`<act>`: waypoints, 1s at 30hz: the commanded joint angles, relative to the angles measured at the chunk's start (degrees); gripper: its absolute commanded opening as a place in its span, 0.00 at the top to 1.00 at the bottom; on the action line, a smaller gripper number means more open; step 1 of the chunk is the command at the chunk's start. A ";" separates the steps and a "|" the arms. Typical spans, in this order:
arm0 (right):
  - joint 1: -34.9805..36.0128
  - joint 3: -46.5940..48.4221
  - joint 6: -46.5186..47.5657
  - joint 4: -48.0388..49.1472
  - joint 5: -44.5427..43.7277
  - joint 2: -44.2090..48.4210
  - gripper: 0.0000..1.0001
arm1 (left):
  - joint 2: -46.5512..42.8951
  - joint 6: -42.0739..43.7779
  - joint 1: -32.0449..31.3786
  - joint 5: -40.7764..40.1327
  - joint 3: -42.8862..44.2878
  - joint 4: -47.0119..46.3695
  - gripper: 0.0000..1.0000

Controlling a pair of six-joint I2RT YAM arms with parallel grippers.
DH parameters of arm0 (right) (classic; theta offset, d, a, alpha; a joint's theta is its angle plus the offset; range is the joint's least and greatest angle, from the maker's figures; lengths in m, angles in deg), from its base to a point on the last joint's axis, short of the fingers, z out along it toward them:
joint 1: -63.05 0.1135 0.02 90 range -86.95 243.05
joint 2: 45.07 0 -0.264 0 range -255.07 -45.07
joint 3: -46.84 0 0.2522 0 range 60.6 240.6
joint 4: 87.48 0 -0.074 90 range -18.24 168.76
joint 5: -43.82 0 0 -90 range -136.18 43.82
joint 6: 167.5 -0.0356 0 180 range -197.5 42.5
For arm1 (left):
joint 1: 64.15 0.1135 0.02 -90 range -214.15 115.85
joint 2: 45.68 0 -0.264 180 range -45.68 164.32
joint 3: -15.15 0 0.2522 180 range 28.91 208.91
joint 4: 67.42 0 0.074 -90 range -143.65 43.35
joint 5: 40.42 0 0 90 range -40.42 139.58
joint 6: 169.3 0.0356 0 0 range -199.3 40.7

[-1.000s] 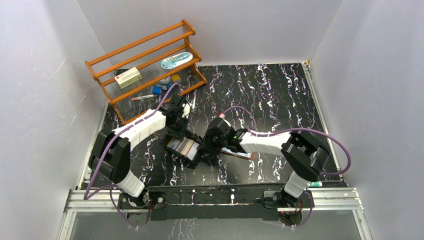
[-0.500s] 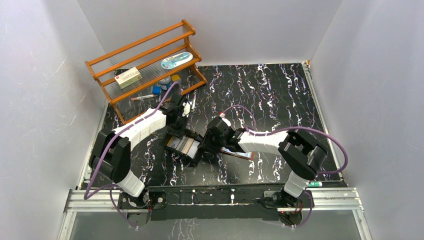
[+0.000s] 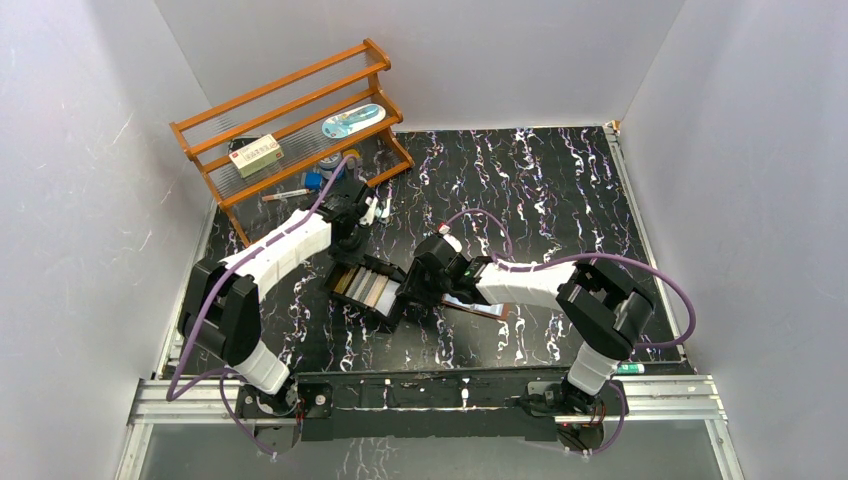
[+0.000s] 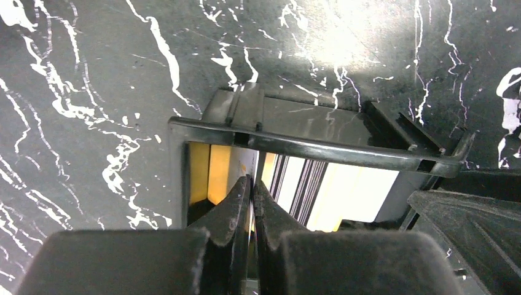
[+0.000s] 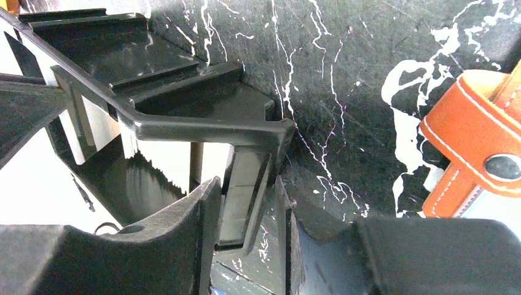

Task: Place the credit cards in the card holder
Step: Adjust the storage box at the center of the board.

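- The credit cards (image 3: 368,290) sat in rows in the black tray (image 4: 319,150), seemingly on edge, on the desk (image 4: 92,74) left of centre and near the arms. Yellow, tan and pale ones showed.
- The card holder (image 5: 464,126), brown leather with a stud, lay on the desk just right of the tray, partly under the right arm.
- The left fingers (image 4: 230,212) were pressed together over the tray's yellow cards. Whether a card's edge was nipped between them could not be told.
- The right fingers (image 5: 190,227) pinched the tray's right wall at a corner, apparently steadying it.
- Each card looked light, thin and stiff yet slightly springy, with glossy faces likely to slip. Packed close, they probably offered only their top edges.
- The best hold seemed to be a pinch across both faces at the upper edge, mid-length, so that a card would hang straight and not swivel.
- The holder's soft pockets would likely give, so a card would want feeding in edge-first and square.
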 commanded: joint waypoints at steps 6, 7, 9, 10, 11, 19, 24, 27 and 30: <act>-0.38 3.22 4.17 -1.90 -3.25 0.92 0.55 | -4.64 -3.16 -0.26 -6.50 4.95 4.33 1.00; -0.43 3.28 4.68 -1.58 -3.02 0.86 0.55 | -5.20 -3.40 -0.27 -6.73 5.08 4.36 1.00; -0.73 3.51 5.61 -0.99 -1.71 0.25 0.54 | -6.17 -3.94 -0.26 -7.23 5.18 4.51 1.00; -0.85 3.74 6.16 -0.52 -0.95 -0.10 0.54 | -6.60 -4.08 -0.23 -7.19 5.20 4.51 1.00; -0.83 3.88 6.81 -0.10 0.01 -0.41 0.54 | -6.97 -4.25 -0.26 -7.30 5.18 4.63 1.00; -0.88 4.20 12.16 -1.97 0.88 4.19 0.53 | -9.49 -5.37 -0.22 -7.53 6.09 6.07 1.00; -1.13 3.68 16.09 -2.49 2.25 9.76 0.52 | -11.15 -7.06 -0.27 -5.44 8.39 7.48 1.00; -2.93 4.53 21.40 -6.34 2.31 11.86 0.51 | -11.95 -8.51 -0.27 -2.66 9.50 7.63 1.00; -7.05 4.60 25.05 -11.10 1.88 14.52 0.51 | -13.89 -9.92 -0.27 1.19 10.15 6.97 1.00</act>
